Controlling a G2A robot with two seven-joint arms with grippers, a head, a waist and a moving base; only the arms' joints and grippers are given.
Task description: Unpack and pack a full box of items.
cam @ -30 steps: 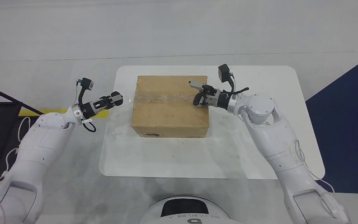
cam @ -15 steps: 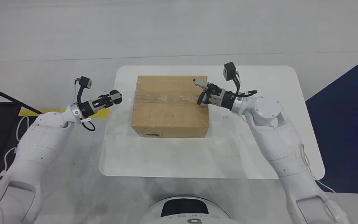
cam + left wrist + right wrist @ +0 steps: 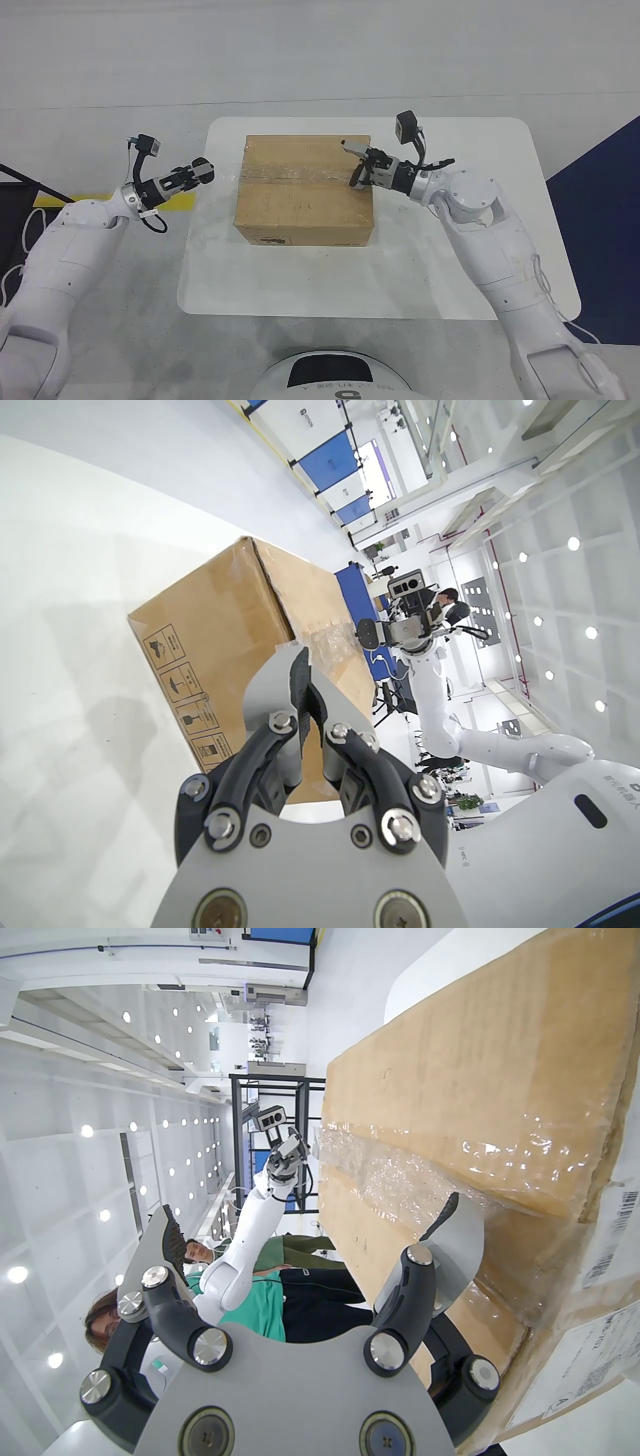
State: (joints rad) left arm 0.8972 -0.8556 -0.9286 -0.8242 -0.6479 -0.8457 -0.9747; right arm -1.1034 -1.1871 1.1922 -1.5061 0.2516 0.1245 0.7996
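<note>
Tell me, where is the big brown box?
In the top view the box sits taped shut on the left half of the white table, between the left gripper and the right gripper.

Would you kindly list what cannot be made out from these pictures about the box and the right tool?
Contents of the cardboard box: hidden in every view by closed flaps and clear tape.
Right tool: whether a finger touches the box is unclear; too small in the top view, ambiguous angle in the right wrist view.
White label: cut off by the right wrist view's edge.
</note>
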